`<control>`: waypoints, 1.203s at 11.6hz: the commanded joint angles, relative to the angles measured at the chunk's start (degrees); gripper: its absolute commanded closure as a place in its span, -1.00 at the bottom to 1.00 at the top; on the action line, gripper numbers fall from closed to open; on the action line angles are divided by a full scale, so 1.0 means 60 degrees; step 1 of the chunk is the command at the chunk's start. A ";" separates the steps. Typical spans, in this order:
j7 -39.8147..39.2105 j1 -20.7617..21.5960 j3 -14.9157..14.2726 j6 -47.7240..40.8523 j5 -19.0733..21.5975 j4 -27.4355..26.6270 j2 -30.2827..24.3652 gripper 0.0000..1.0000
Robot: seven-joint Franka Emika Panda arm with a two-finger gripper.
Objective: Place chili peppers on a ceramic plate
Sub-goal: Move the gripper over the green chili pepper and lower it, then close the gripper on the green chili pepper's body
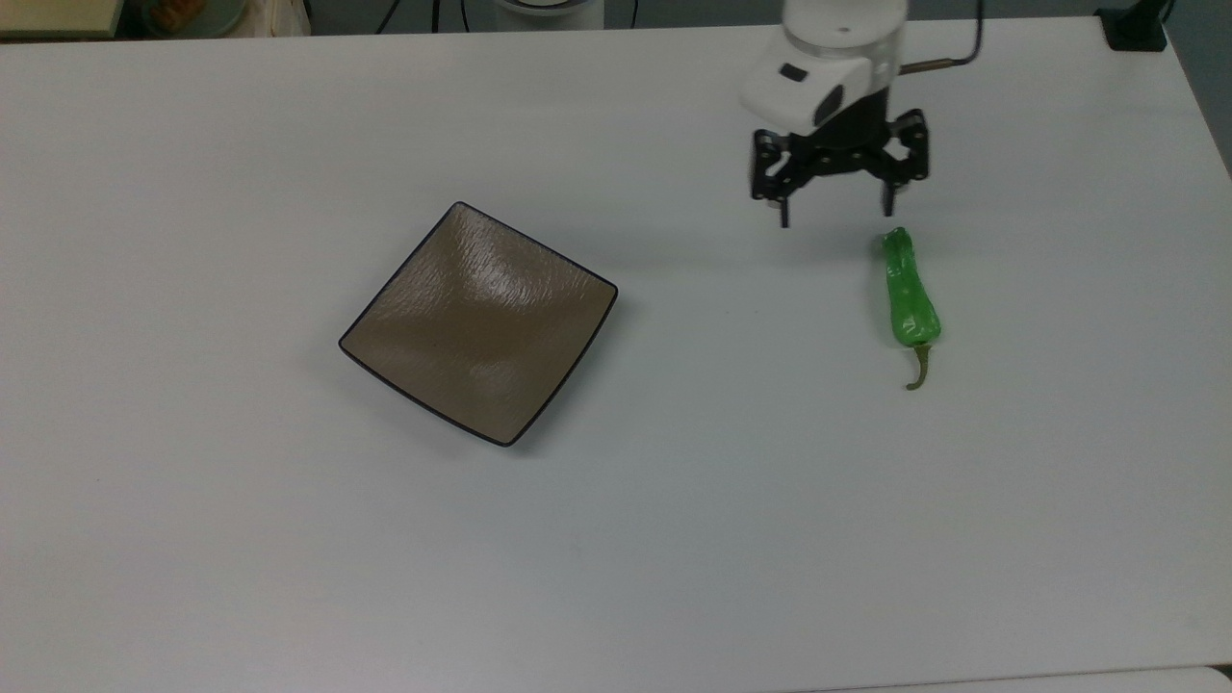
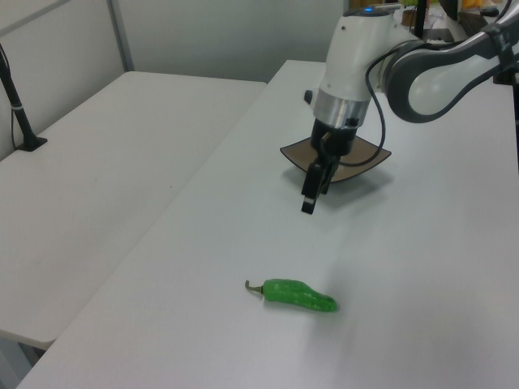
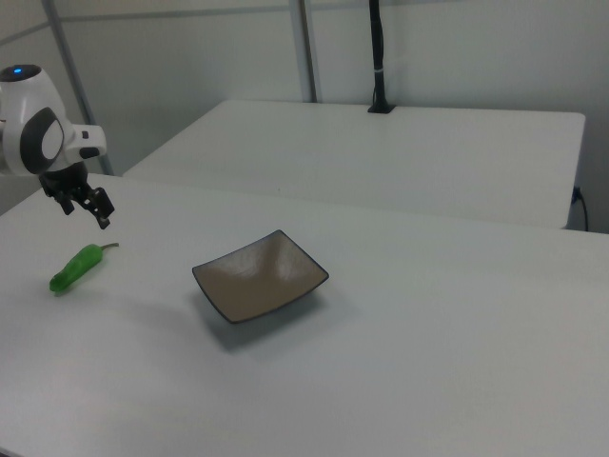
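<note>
Hovering at the top view's upper right with jaws spread wide and empty, gripper [image 1: 835, 214] sits just above pepper [image 1: 909, 293], apparently poised for pickup; pepper lies flat on table [image 1: 674, 539], well apart from plate [image 1: 478, 321] at centre-left.

In the left view, the arm [image 2: 349, 81] hides part of the ceramic plate [image 2: 369, 156].

Even, diffuse overhead light, bright across white matte tabletop [image 1: 674, 539]. Soft faint shadows cast, one just below black two-finger gripper [image 1: 835, 214]. Glare patch seen on square glossy brown-taupe ceramic plate [image 1: 478, 323], well apart from gripper. Slight softness and grain noted throughout.
</note>
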 commanded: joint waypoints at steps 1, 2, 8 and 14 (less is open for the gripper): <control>0.0749 0.0694 0.0009 0.0213 0.0035 0.1058 0.1124 -1.00; 0.0779 0.0913 0.0009 0.0665 -0.0008 0.1204 0.1548 -1.00; 0.0925 0.1354 0.0009 0.1153 -0.0477 0.2229 0.3600 -1.00; 0.1600 0.1340 0.0009 0.1153 -0.1005 0.2260 0.3691 0.41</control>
